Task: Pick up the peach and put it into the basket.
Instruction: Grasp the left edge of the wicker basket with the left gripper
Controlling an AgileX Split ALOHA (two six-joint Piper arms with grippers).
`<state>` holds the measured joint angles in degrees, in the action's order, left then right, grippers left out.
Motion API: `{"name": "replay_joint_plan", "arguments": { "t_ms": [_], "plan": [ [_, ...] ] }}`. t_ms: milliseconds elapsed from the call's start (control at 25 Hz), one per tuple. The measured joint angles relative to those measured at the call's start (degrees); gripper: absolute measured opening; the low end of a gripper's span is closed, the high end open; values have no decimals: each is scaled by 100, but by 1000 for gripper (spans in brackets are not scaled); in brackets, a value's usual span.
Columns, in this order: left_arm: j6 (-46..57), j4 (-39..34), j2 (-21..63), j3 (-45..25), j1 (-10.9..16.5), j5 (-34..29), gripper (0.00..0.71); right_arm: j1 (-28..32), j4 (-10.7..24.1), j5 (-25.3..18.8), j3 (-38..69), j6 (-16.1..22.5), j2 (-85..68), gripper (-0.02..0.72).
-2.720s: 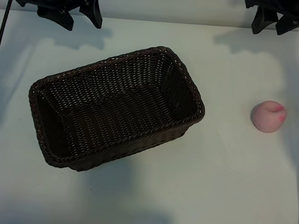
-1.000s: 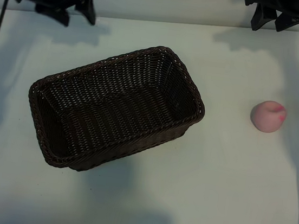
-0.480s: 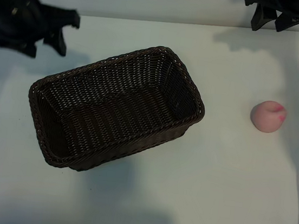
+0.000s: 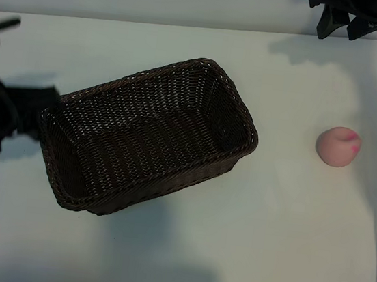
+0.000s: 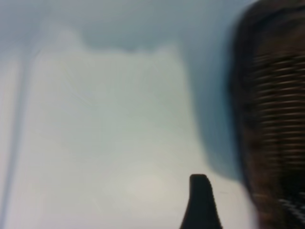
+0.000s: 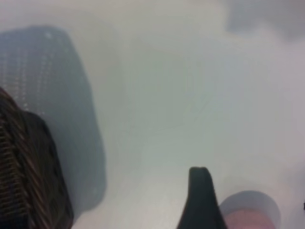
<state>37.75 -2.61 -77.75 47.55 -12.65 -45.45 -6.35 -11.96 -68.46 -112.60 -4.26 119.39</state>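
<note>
The peach, pale pink with a redder blush, lies on the white table at the right, well apart from the basket. That dark-brown wicker basket sits empty at the middle, turned at an angle. My left gripper hangs open and empty at the basket's left end, and its wrist view shows one finger over bare table beside the basket. My right gripper stays open at the back right. Its wrist view shows a finger, the peach beside it and the basket.
A thin cable runs along the table's right edge. The white table stretches bare in front of the basket and between basket and peach. A pale wall closes the back.
My left arm has swung from the back left down to the basket's left end. The right arm, the peach and the basket have not moved.
</note>
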Motion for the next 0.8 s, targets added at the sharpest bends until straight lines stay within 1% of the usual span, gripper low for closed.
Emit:
{"name": "replay_joint_plan", "arguments": {
  "t_ms": [80,160,280,360,440,600,680,800],
  "plan": [
    [311,-214,-51,-257,0,292,526,0,0,0,0,0,0,503],
    [520,-350,-160,-365,0,577,526,0,0,0,0,0,0,503],
    [594,-323,-381,-365,0,1058,526,0,0,-6,0,0,0,503],
    [545,-211,-440,-365,0,1217,525,0,0,-17,0,0,0,503],
    [418,-67,-467,-365,0,1361,525,0,0,-18,0,0,0,503],
    [-137,568,-437,-365,0,1581,525,0,0,-18,0,0,0,503],
    [-439,916,-359,-365,0,1582,525,0,0,-18,0,0,0,503],
    [-727,1206,-245,-365,0,1558,525,0,0,-21,0,0,0,503]
  ]
}}
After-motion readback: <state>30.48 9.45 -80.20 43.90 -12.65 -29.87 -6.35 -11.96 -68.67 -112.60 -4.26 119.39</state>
